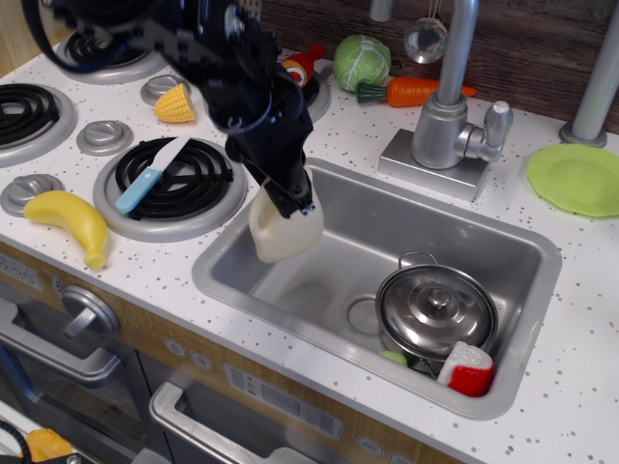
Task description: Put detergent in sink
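A speckled white counter (319,135) carries 4 visible coil burners on its left half and a brushed-steel sink (290,300) on its right. Over the sink's far-left corner the black robot arm (208,58) reaches down from the upper left, its gripper (287,198) closed on the top of the cream-white detergent (283,230). The jug hangs tilted inside the basin's left end, just right of the left rim; whether it touches the basin wall or floor cannot be told. In the sink's near-right part stands a lidded steel pot (436,311), with a red-and-white bottle (468,370) lying against its near-right side and a bit of green showing at its near-left edge. Behind the basin rises a grey faucet (447,126). A green plate (577,179) sits at the far right. Along the far edge lie a cabbage (362,60) and a carrot (414,91). On the left, a blue-handled knife (150,176) rests on the nearest burner, a banana (73,222) lies near the counter's front edge, and a corn piece (176,103) sits farther back.
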You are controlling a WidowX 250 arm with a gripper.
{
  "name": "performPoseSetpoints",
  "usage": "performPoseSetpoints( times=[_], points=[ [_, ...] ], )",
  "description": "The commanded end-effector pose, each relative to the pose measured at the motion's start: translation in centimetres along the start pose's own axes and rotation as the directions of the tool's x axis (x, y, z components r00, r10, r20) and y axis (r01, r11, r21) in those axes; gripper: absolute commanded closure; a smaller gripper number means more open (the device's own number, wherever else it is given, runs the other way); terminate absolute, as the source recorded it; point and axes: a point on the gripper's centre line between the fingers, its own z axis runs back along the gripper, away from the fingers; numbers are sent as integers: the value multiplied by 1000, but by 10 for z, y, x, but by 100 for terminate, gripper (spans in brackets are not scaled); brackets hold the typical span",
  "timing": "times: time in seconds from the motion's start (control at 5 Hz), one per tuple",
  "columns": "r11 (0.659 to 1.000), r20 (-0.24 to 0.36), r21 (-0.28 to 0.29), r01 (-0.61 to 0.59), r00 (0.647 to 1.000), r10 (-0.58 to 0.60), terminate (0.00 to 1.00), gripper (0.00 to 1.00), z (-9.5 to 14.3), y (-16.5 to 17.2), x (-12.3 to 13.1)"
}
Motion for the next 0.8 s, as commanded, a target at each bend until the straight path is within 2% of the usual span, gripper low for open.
performPoseSetpoints(
  times=[0.0,0.2,0.4,0.6],
  points=[
    [1000,89,-1,-29,996,29,0,100,-16,0,-2],
    [999,101,-20,-33,994,35,0,0,-16,0,-1],
    [999,101,-20,-33,994,35,0,0,-16,0,-1],
    [999,101,-20,-33,994,35,100,0,-16,0,-1]
  ],
)
